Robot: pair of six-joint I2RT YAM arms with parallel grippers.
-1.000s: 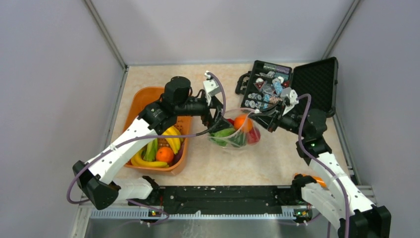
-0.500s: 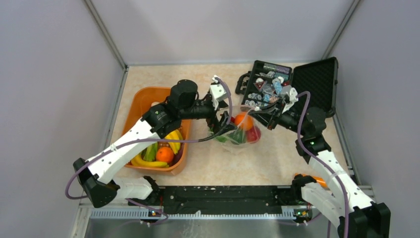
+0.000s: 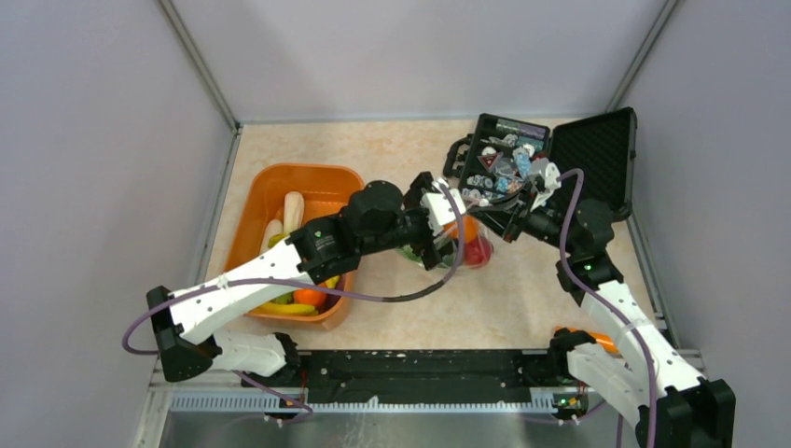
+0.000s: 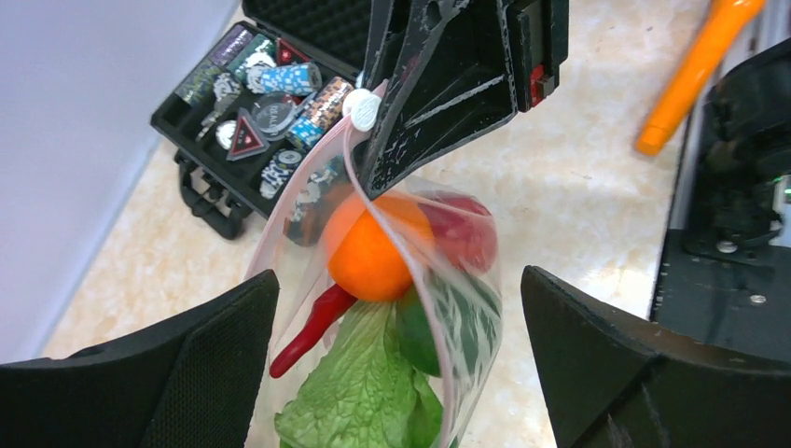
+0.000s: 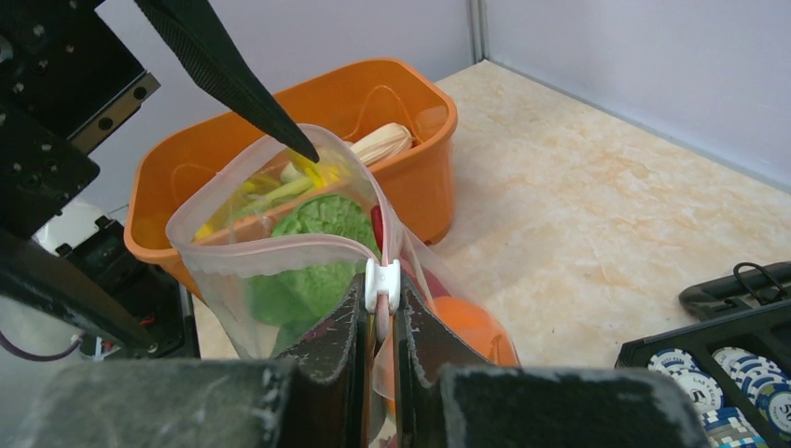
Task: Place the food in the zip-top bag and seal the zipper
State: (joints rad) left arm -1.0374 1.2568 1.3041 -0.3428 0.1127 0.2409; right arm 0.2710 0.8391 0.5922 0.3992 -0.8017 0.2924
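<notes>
Fruit and vegetables already fill the zip-top bag (image 4: 466, 308), which stands at the centre of the top view, between the orange tub (image 3: 308, 177) at the left and the open black case (image 3: 597, 149) at the upper right. Through the clear plastic the left wrist view shows an orange (image 4: 368, 257) on top, a red chilli (image 4: 308, 327) slanting below it, a green lettuce leaf (image 4: 350, 392) at the bottom and a red piece (image 4: 462, 233) behind.

The right gripper (image 5: 381, 308) is clenched on the bag's mouth edge, directly under the small white slider (image 5: 382, 280). This pinch seems to serve two ends: it keeps the soft bag upright so the load stays inside, and it anchors one end of the zipper (image 5: 280, 245), whose pink strip runs leftward from the slider with the mouth gaping.

The left gripper (image 4: 399, 280) is released, jaws spread wide and holding nothing, poised over the bag with a finger on either side of it. That spread probably lets it come down around the mouth or clear the rim. More food lies in the tub, bananas (image 3: 289, 308) among it, so whether loading is finished is unclear. The zipper is not yet sealed.
</notes>
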